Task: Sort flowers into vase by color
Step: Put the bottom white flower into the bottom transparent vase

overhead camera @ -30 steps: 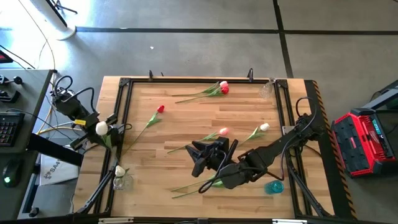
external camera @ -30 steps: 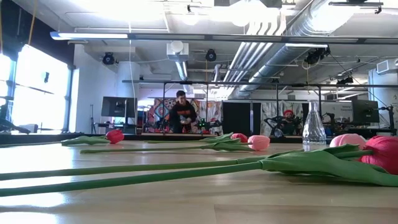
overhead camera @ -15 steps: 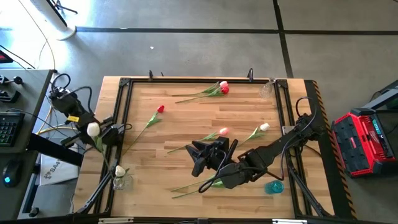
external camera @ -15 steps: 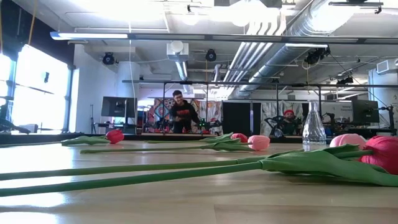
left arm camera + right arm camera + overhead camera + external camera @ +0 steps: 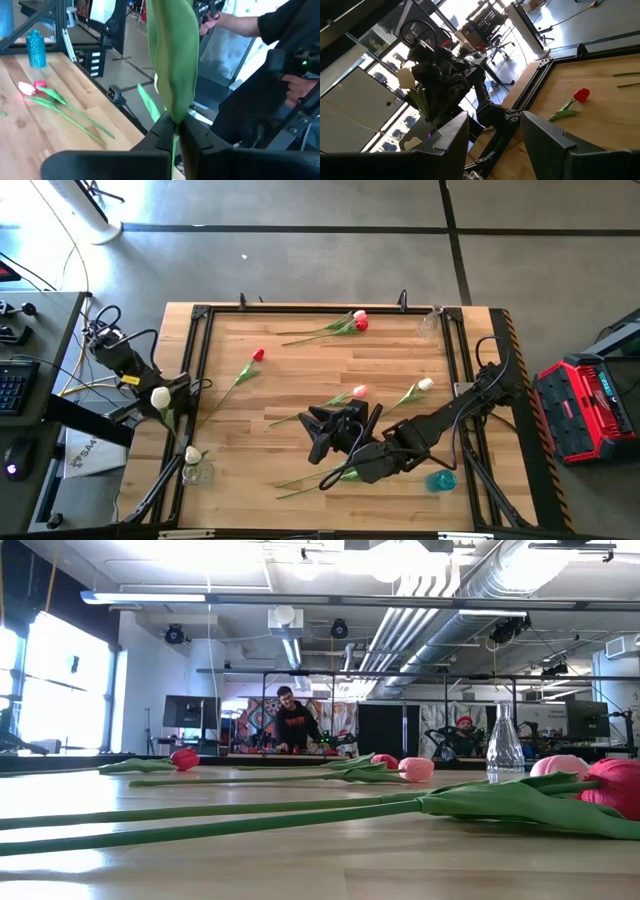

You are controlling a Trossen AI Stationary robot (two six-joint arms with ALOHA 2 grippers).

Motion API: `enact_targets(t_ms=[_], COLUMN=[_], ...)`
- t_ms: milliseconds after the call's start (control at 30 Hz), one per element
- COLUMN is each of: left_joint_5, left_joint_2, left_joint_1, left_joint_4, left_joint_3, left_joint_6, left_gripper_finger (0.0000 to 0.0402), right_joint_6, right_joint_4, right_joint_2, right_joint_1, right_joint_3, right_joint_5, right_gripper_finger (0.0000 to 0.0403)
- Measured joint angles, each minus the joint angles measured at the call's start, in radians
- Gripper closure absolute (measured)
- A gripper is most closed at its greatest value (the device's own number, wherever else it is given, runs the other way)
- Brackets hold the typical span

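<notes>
Shifting slightly at the tabletop's left edge, the left gripper (image 5: 166, 402) stays clamped on a white tulip (image 5: 160, 395); the right gripper (image 5: 322, 432) waits mid-table, fingers apart.

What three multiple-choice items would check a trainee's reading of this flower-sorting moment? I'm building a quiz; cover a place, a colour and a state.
1. Where is the blue vase?
A. near the table's right edge, beside the right arm
B. at the table's middle
C. on the floor

2. What colour is the head of the white tulip that the left gripper carries?
A. red
B. cream-white
C. blue

3. How is the right gripper?
A. shut on a stem
B. open, holding nothing
C. out of sight

Answers: 1 A, it stands by the right arm's base. 2 B, a pale head shows above the stem. 3 B, its fingers stand apart, empty.
</notes>
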Motion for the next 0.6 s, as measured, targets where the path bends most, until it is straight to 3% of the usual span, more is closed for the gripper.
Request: enact_targets(t_ms=[600], left_joint_5=[-0.015], left_joint_2=[0.000], left_joint_1=[0.000], left_joint_4=[-0.077], left_joint_3=[-0.009], left_joint_6=[0.140], left_gripper_finger=[0.0401], right_joint_6=[-0.003], right_joint_4=[0.000], right_joint_2=[0.000], right_joint_1=[0.000], right_joint_3=[0.000], right_joint_5=[0.000], right_gripper_finger=[0.0234])
